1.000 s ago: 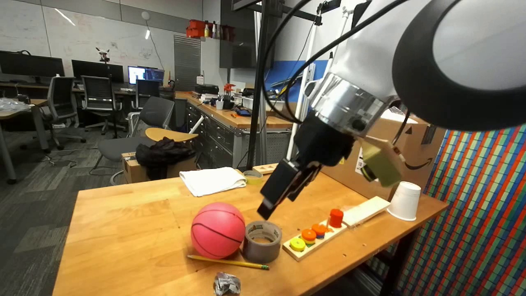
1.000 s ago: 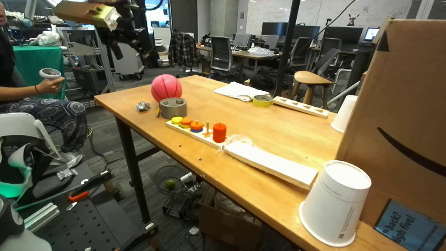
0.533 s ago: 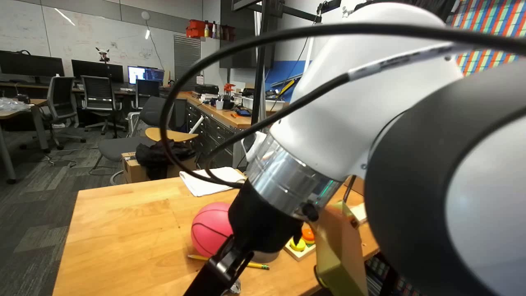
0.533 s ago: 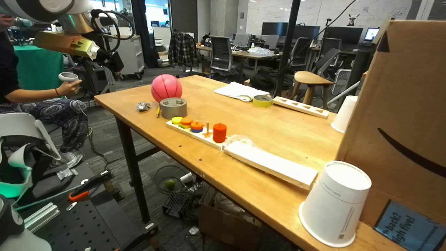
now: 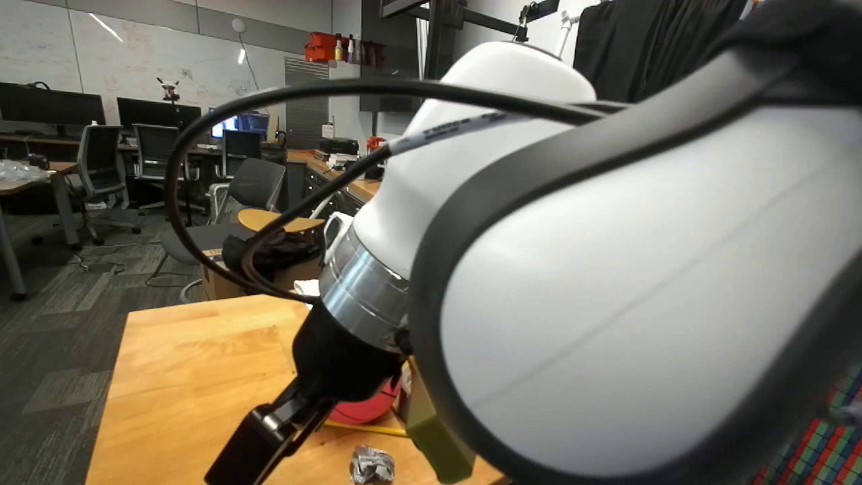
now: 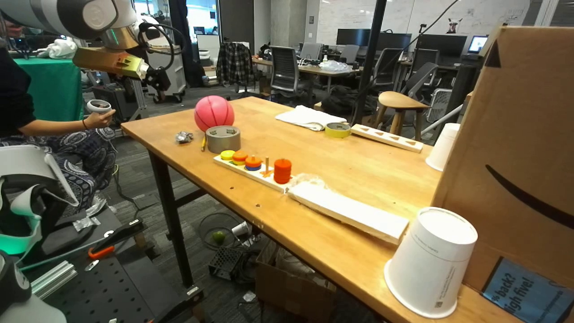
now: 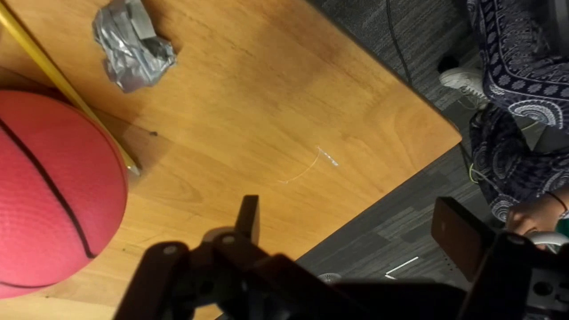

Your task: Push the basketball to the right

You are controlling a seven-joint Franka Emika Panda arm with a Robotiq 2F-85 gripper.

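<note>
1. Office chairs and dark monitors stand in the background of an exterior view, beyond a brown wooden worktop.
2. At left, the black two-fingered hand seems raised above the worktop near its corner; the wrist view shows it spread wide, with nothing held.
3. Next to the right lie a crumpled silver lump and a thin yellow pencil.
4. Then comes the pinkish-red, dark-seamed round basketball, resting on the worktop with the pencil just beside it, apart from the hand and lower.
5. On one relation the coming move turns: the ball lies to the hand's right in both exterior views. If that right is meant, the hand is probably on the pushing side and needs lowering.
6. Slightly farther right, a thick grey tape roll sits just beside the ball and could stop it.
</note>
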